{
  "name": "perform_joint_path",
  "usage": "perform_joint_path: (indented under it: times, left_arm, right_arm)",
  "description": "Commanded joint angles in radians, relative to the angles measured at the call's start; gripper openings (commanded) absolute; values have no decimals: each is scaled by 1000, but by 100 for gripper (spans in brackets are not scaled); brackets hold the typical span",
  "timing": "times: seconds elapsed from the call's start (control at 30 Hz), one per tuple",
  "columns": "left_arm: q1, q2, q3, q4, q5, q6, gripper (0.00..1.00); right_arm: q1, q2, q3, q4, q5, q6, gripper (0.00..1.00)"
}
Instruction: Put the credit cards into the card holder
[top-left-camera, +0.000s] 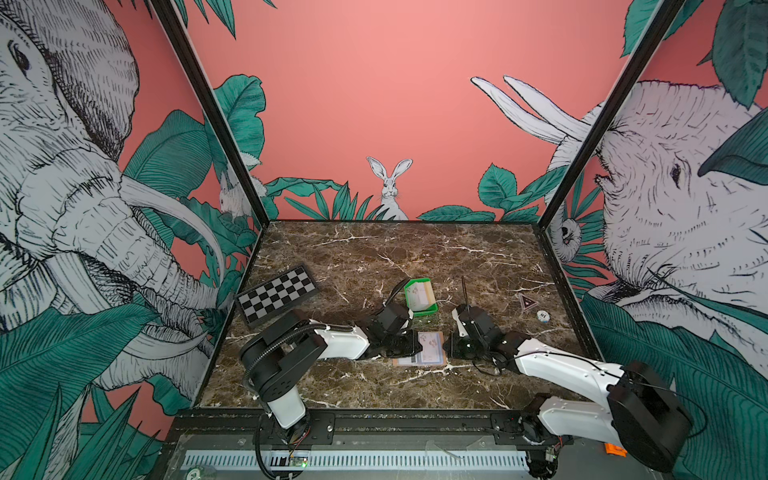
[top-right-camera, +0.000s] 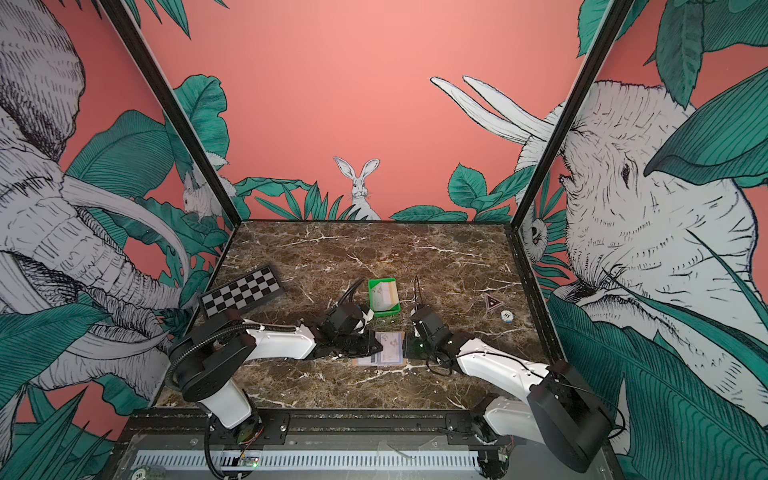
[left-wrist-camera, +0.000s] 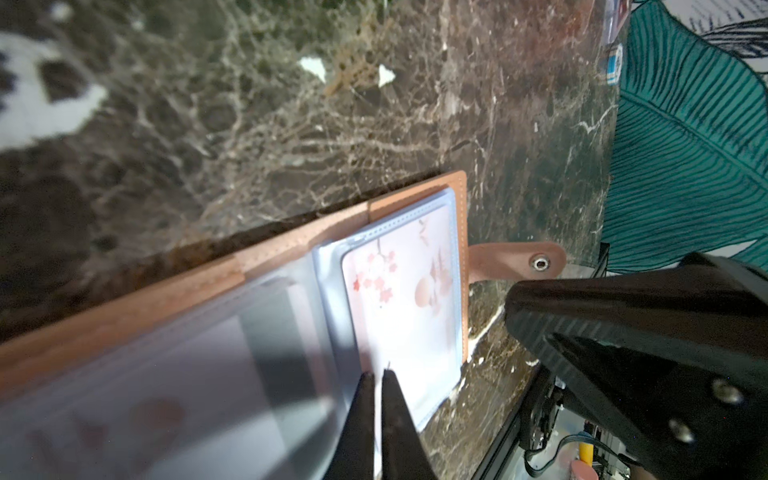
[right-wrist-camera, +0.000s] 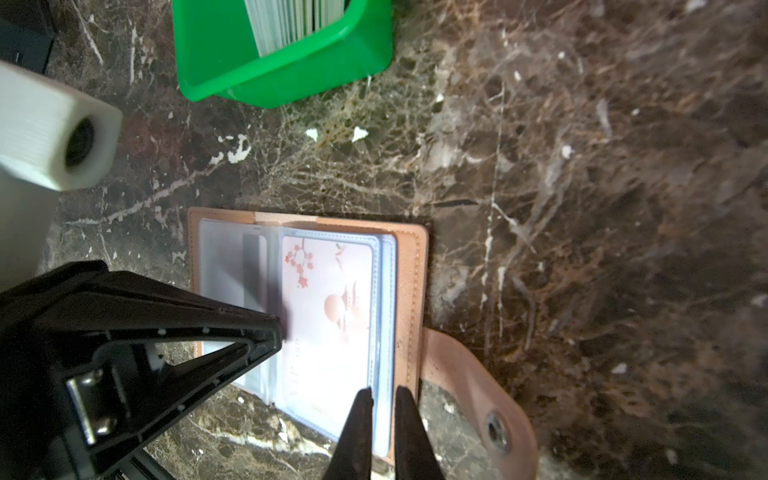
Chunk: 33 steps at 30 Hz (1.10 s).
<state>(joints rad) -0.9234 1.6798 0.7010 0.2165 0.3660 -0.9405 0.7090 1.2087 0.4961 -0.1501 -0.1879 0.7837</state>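
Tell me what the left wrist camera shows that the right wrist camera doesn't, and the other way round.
Only the left wrist view: the teal leaf wall print. Only the right wrist view: the green tray holding stacked credit cards. Both: the open card holder, a blossom card in its sleeve, the snap strap, the left gripper pinching that card, and the right gripper shut by the holder's edge.
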Motion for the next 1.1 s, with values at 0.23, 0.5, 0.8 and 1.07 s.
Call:
perform_joint_path:
  times: [0.23,0.5,0.8,1.07]
  left_arm:
    - [-20,-2,44,-114,-55,38,6]
    - [-28,10,52,-146,-71,42,5]
    - [-31,12,48,-170,-88,42,4]
    - [-35,25,55,-169,-82,39,4]
  right_arm:
    - [6,-11,6,34,-23,22,13]
    - [5,15,-1,94,-80,34,18]
    - [5,69,-1,115,-90,48,19]
    - [5,90,-2,135,-103,49,20]
